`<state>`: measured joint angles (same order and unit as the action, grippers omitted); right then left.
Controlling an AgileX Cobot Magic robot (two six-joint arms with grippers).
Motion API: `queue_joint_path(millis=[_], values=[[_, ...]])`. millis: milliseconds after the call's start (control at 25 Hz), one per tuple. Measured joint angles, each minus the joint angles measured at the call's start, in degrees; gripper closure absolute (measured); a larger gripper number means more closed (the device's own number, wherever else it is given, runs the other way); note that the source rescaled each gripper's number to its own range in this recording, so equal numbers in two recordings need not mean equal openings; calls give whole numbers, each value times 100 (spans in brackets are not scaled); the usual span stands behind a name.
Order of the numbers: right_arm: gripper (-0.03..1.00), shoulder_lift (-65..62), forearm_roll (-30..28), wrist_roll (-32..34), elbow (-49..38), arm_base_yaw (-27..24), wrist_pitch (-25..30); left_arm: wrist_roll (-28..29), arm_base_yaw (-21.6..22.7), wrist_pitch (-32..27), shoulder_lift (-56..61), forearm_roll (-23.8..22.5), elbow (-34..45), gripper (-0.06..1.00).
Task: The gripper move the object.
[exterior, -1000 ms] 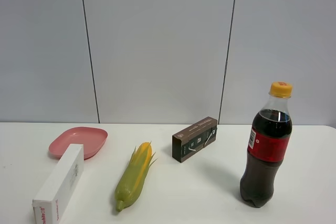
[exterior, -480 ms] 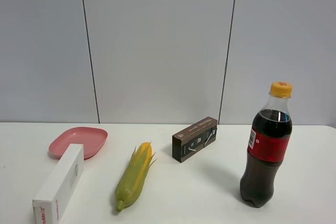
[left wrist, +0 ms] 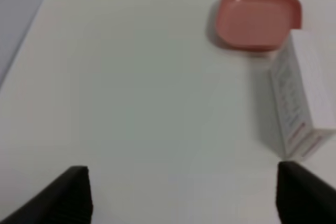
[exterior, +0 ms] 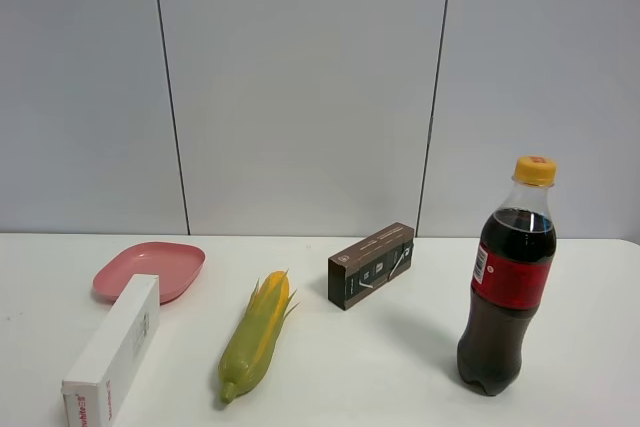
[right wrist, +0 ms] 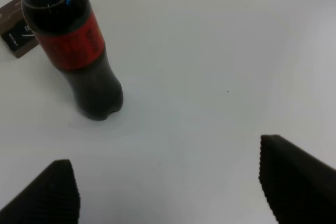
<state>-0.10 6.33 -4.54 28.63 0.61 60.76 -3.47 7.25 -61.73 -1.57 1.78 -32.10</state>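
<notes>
**White carton lying untouched at the table's left front**

Pale grey wall panels [exterior: 300, 87], smooth and split by thin dark seams, are standing behind a matte white table [exterior: 390, 367]. Along the table's left front, the long white carton [exterior: 115, 347] is lying flat, a crisp-edged cardboard rectangle with small red lettering on its near end. Its far end is sitting just beside the pink plate [exterior: 150, 269], a shallow, rounded-square dish with a smooth plastic look; whether the two are touching cannot be told. To the carton's right, an ear of corn [exterior: 255, 335] is lying roughly parallel to it, its green husk tapering and yellow kernels showing toward the far tip. Behind the corn, a small dark brown box [exterior: 371, 264] is resting on its long side, angled. Well to the right, a cola bottle [exterior: 506, 279] is standing upright, clear plastic filled with dark liquid, wearing a red label and a yellow cap.

From the left wrist view, the left gripper [left wrist: 184, 195] is hovering over bare table with its dark fingers spread wide, the carton lying off to one side beyond one fingertip. From the right wrist view, the right gripper [right wrist: 168, 187] is likewise holding its textured black fingers far apart, grasping nothing, with the cola bottle standing near.
</notes>
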Motion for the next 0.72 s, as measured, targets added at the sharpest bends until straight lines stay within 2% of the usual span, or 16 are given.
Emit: queue_joint_path(millis=[200, 280, 560, 720], values=[[-3, 0, 0, 0, 0, 0, 0, -7, 0, -63, 175, 155, 178, 3], [-3, 0, 0, 0, 0, 0, 0, -7, 0, -51, 175, 143, 178, -3], [-3, 0, 0, 0, 0, 0, 0, -7, 0, -51, 175, 136, 178, -5], [-3, 0, 0, 0, 0, 0, 0, -423, 0, -51, 175, 241, 178, -5]])
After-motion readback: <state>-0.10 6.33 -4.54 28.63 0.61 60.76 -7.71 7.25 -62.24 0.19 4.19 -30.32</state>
